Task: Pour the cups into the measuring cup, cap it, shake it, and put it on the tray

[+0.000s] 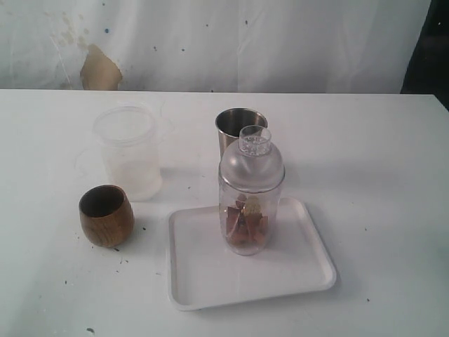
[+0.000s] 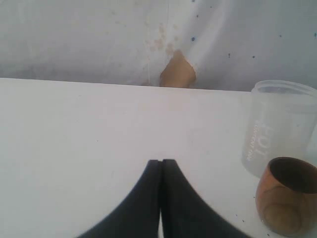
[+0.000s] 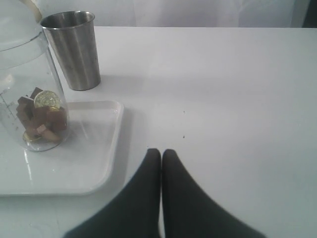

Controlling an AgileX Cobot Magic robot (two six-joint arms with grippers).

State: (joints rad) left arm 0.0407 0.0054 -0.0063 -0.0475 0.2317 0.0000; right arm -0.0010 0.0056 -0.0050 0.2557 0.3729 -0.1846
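The clear measuring cup [image 1: 246, 210] stands upright on the white tray [image 1: 210, 281], capped with a frosted domed lid [image 1: 252, 163], brown pieces and a gold coin inside; it shows too in the right wrist view [image 3: 29, 99]. Behind it is the steel tumbler [image 1: 235, 126] [image 3: 74, 49]. The brown wooden cup [image 1: 106, 215] [image 2: 287, 198] sits left of the tray. My left gripper [image 2: 161, 161] is shut on nothing, away from the wooden cup. My right gripper [image 3: 161, 151] is shut and empty over bare table beside the tray [image 3: 94, 163]. Neither gripper appears in the exterior view.
A frosted translucent tub [image 1: 129, 151] [image 2: 277, 129] stands behind the wooden cup. The white table ends at a stained white backdrop with a brown patch [image 1: 99, 69]. A dark edge [image 1: 426, 49] is at the far right.
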